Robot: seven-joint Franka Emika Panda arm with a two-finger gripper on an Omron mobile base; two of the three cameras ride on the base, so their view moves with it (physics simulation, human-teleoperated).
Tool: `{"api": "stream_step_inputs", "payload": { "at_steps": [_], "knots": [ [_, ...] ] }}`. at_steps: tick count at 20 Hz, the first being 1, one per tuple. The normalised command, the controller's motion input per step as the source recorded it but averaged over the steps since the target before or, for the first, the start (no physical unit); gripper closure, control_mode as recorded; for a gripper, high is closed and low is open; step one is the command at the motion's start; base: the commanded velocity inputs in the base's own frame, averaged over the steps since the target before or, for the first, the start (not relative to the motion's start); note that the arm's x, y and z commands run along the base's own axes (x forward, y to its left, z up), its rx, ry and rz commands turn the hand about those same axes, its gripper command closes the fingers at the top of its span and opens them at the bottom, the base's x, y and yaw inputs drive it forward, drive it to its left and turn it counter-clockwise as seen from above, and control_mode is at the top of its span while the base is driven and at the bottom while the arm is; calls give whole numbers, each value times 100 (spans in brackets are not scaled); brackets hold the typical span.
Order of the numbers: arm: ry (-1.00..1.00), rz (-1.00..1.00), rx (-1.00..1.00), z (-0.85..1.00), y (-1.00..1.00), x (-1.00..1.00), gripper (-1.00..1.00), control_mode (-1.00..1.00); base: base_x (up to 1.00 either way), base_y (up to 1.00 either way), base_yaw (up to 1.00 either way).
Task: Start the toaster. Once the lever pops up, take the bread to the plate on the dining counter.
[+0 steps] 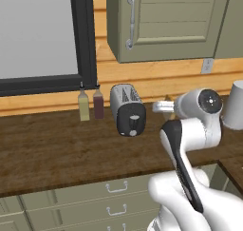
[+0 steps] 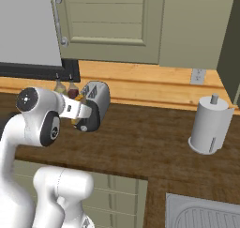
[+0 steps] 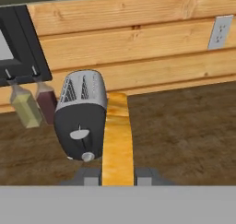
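The tool (image 3: pixel 118 174) is clenched on the bread (image 3: pixel 117 135), held edge-on just beside the toaster (image 3: pixel 82 117), which stands on the wooden surface (image 1: pixel 47 144) near the wall. The carrying step appears to be in hand: the slice looks to be out of the slots. Next comes a turn away toward the plate, which calls for keeping the slice level and clear of the toaster's side. Two bottles (image 1: pixel 91 104) stand just beside the toaster; a paper-towel roll (image 2: pixel 210 126) and a sink (image 2: pixel 206 215) lie well apart.

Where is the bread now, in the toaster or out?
Out: the bread stands edge-on between the gripper fingers, beside the toaster.
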Motion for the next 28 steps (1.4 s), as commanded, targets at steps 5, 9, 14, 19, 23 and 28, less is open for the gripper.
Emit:
{"api": "stream_step_inputs", "payload": {
  "at_steps": [5, 9, 14, 19, 23, 28],
  "knots": [
    [-2, 3, 0, 0, -16, -37, 100, -100, 0, 0, 0],
    [-1, 14, -9, 1, 0, -19, 100, -100, 0, 0, 0],
    [0, 8, -8, -3, 0, -33, 100, -100, 0, 0, 0],
    [0, 1, -5, -32, 1, -29, 100, -100, 0, 0, 0],
    [0, -1, 0, -17, 3, -2, 100, -100, 0, 0, 0],
    [0, 0, 0, -3, 0, 0, 100, -100, 0, 0, 0]
  ]
}}
